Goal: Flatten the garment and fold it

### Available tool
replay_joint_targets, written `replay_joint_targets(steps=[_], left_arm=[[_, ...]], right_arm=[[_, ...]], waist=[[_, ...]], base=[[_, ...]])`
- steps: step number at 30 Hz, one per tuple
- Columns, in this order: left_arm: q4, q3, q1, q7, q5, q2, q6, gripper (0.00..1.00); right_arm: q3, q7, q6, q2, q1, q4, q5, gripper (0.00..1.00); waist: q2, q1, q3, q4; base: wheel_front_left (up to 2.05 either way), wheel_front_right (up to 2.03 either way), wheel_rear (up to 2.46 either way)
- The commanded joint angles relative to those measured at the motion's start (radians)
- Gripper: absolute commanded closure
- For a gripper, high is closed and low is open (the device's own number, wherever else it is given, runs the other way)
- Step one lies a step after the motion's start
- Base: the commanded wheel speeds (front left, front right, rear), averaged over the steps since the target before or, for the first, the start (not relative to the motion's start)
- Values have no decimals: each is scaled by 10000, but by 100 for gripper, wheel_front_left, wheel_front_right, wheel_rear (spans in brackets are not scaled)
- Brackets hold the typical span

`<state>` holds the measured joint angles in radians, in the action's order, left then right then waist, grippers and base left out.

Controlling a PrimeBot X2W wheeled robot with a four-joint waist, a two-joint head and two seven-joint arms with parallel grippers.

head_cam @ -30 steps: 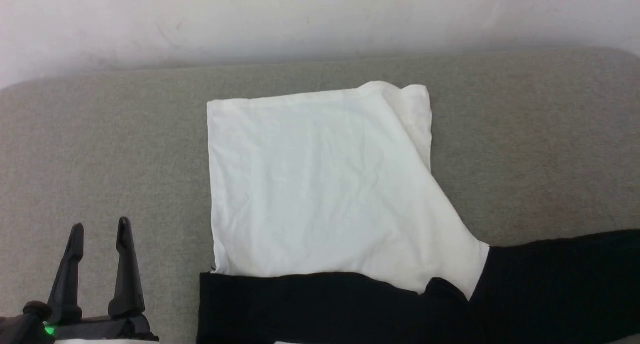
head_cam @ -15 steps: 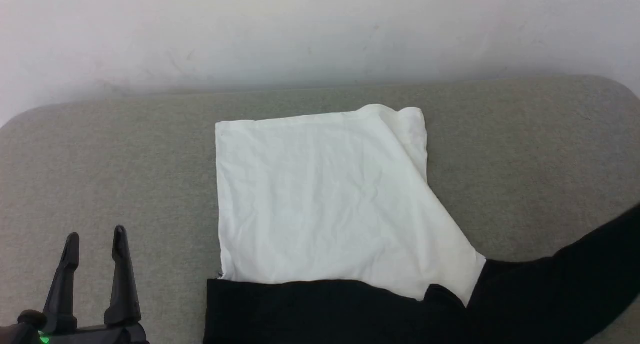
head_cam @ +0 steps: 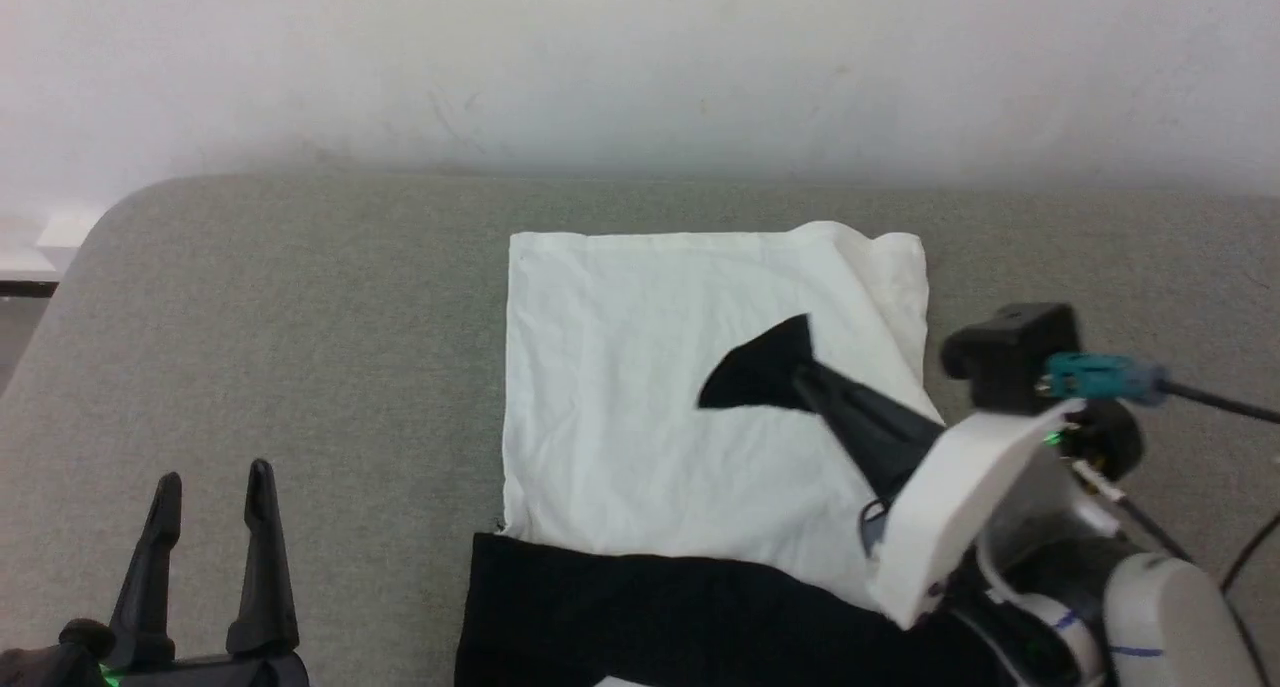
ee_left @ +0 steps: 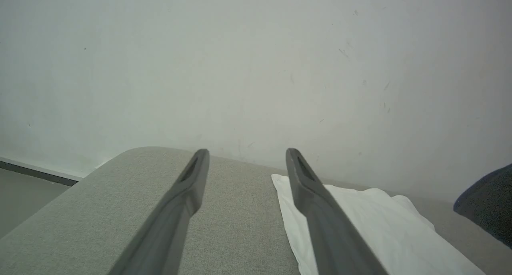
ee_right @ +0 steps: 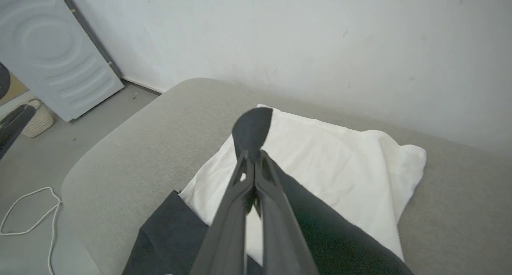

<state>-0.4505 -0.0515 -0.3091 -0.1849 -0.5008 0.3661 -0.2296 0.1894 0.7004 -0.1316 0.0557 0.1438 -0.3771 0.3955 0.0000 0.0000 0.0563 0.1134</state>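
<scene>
The garment (head_cam: 640,417) lies on the grey padded surface: a white panel with a black band (head_cam: 650,617) along its near edge. My right gripper (head_cam: 805,379) reaches in from the lower right, shut on the end of a black sleeve (head_cam: 760,372) that it holds over the white panel. In the right wrist view its fingers (ee_right: 240,175) are pressed together on the sleeve (ee_right: 253,127), which flops past the tips. My left gripper (head_cam: 212,487) stands open at the lower left, apart from the cloth; in the left wrist view the garment (ee_left: 360,219) lies past its right finger (ee_left: 304,179).
The grey padded surface (head_cam: 300,317) has a rounded far-left corner and a white wall behind it. In the right wrist view, a white appliance (ee_right: 48,55), a small basket (ee_right: 38,123) and a white cord (ee_right: 28,211) are on the floor beyond the left edge.
The head camera has shifted. My right arm has come into view and swung the black sleeve from the right side up over the white panel. The left gripper stays open in place.
</scene>
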Motion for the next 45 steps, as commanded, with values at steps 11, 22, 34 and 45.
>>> replay_joint_targets(steps=[11, 22, 34, 45], left_arm=[[241, -221, 213, -36, -98, -86, 121, 0], [623, -651, 592, 75, -91, -152, 273, 0], [627, -760, 641, 203, -71, -124, 196, 0], [294, -795, 737, 228, -42, -89, 134, 0]], right_arm=[[3268, -2318, 9, -52, 848, 3181, 235, 100], [4620, -3820, 9, -54, 1044, 6944, 262, 100], [4642, -3559, 9, -54, 2222, 6726, 1419, 0], [-1302, -3508, 9, -54, 625, 2498, -1123, 0]], waist=[[0, 0, 308, 874], [0, 0, 239, 1568], [0, 0, 151, 976], [0, 0, 398, -15]], base=[[0, 0, 0], [0, 0, 0], [0, 0, 0], [0, 0, 0]])
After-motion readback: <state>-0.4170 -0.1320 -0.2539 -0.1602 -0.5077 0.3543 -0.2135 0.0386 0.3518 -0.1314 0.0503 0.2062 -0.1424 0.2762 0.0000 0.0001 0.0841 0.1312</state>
